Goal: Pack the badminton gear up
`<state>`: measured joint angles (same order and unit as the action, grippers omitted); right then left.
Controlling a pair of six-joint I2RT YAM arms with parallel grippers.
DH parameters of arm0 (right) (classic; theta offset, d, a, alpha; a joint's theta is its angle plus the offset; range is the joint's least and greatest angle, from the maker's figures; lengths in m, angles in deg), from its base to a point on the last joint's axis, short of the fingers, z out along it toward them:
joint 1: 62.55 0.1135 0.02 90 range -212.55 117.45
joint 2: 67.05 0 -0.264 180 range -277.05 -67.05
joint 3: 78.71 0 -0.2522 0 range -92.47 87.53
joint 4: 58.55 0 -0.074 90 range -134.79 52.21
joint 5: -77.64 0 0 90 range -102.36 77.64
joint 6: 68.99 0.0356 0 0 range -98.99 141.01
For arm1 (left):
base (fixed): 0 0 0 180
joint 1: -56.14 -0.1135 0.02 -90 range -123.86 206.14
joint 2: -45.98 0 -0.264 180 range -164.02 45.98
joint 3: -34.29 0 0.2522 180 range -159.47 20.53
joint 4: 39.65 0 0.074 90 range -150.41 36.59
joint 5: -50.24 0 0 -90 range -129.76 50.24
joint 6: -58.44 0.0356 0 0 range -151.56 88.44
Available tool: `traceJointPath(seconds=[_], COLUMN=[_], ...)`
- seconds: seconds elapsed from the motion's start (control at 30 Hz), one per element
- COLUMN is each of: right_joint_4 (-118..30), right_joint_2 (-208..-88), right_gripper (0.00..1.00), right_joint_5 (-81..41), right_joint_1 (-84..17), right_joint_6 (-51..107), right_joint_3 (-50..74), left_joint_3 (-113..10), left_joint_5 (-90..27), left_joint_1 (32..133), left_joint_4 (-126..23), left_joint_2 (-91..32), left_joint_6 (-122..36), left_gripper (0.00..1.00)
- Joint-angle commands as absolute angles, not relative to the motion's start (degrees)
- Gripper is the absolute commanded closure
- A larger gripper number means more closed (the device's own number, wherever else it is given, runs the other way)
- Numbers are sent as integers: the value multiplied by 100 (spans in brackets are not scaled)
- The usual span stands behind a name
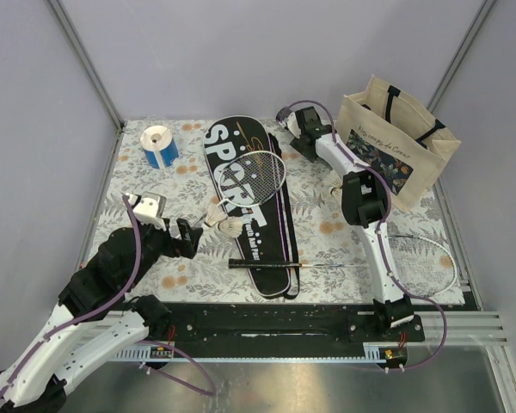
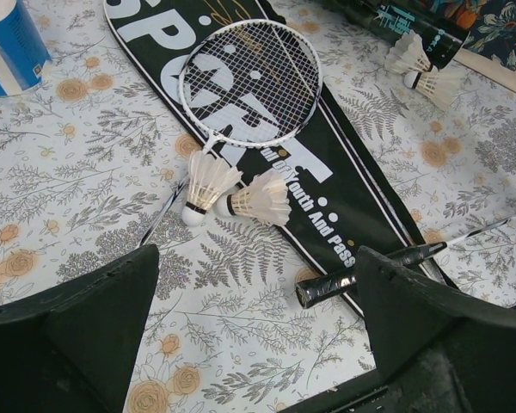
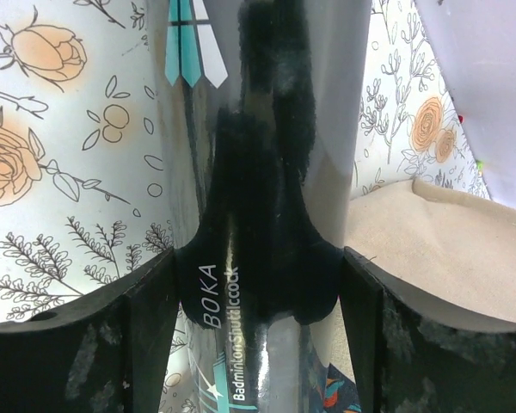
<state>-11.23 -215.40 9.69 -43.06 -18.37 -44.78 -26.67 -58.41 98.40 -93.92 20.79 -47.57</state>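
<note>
1. My right fingers (image 3: 146,344) stood one on each side of the black shuttlecock tube (image 3: 267,172). It lay at the far right of the table (image 1: 198,275), just beside the beige tote bag (image 1: 404,146).
2. The tube's long axis ran straight through the gap between those fingers, crosswise to their closing line. A squeeze would, I judged, meet its round wall and not an end.
3. Both fingers sat close against that wall. I could not tell whether they pressed it or only flanked it.
4. My left fingers (image 2: 77,318) were spread wide and held nothing. Two feather shuttlecocks (image 2: 208,181) lay just ahead of them, at the left edge of the black SPORT case (image 2: 361,198).
5. So the right arm was the nearer to the tube, and the left to that pair.
</note>
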Motion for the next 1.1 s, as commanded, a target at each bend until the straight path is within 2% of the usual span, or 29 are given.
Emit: traceJointPath(seconds=[0.0,0.33,0.53,0.7,0.87,1.0,1.07], right_joint_4=[-1042,-1816,-1860,-1851,-1377,-1148,-1157], right_joint_2=[-21498,-19802,-18941,-17738,-16270,-14996,-14538], right_gripper=[43,58,61,61,63,64,66], right_joint_5=[1050,715,892,541,-487,-1566,-1963], right_joint_1=[-4321,-4110,-3821,-3364,-2977,-2687,-2581], right_joint_6=[-1934,-1880,-1890,-1767,-1100,-739,-546], right_joint_3=[-4738,-3473,-2850,-1629,-451,647,1131], left_joint_3=[-2614,-2280,-2069,-2235,-2701,-3035,-3237], left_joint_5=[-5654,-6085,-5691,-5128,-4294,-3178,-2974], left_joint_1=[9788,9683,9630,9630,9630,9622,9621], left_joint_4=[-9085,-8672,-8304,-8013,-8074,-8486,-8733], left_joint_2=[2146,2646,2981,2955,2639,2314,2042], left_joint_6=[-4633,-4440,-4185,-3667,-2535,-946,-277], left_gripper=[1,1,1,1,2,4,4])
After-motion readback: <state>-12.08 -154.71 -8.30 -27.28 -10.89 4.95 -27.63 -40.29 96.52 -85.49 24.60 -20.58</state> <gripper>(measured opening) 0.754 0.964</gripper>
